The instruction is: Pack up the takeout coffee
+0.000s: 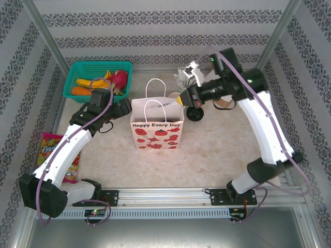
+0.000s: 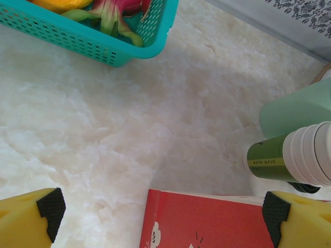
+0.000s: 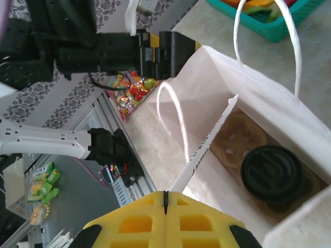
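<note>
Below the right tool point(image 3: 165, 199), whose fingers are pressed together, the coffee point(image 3: 271, 172) sits lid-up deep in the bag point(image 3: 269, 98). A thin wrapped straw runs from that tool's tips; it is pinched. The left tool point(image 2: 163, 206) stands spread wide just beside the bag. The bench point(image 2: 103, 134) is pale and smooth, like marble, and patterned walls point(image 1: 165, 20) close it in.
</note>
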Robot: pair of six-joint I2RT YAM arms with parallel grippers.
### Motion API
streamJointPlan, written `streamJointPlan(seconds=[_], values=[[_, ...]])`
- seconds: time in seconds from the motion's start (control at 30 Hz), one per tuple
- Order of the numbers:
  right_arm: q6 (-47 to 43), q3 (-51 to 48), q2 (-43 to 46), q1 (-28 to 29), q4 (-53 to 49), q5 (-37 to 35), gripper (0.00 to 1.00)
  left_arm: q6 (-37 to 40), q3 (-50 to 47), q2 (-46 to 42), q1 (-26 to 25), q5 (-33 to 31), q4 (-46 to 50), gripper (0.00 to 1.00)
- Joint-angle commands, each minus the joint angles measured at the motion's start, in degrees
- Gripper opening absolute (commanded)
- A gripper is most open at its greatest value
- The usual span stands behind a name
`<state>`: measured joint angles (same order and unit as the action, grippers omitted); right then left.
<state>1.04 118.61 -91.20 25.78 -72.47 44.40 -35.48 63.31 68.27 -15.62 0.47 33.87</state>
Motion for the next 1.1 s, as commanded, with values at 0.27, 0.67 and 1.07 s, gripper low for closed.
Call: streamJointPlan(seconds=[0.27, 0.67, 1.07], values=[[-3.9, 0.9, -10.7, 5.8, 10.5, -0.9, 0.00, -0.8, -0.3, -1.6, 0.6, -0.6, 0.2, 1.00], [-8.4, -3.0, -14.1, 7.4, 12.5, -5.2, 0.00, -1.0, -0.6, -1.9, 0.5, -0.5, 0.5, 1.00], [-10.1, -7.7, -12.3, 7.4, 12.6, -13.8, 0.15, -1.0, -1.1, -2.3, 0.6, -0.9, 0.6, 1.00]])
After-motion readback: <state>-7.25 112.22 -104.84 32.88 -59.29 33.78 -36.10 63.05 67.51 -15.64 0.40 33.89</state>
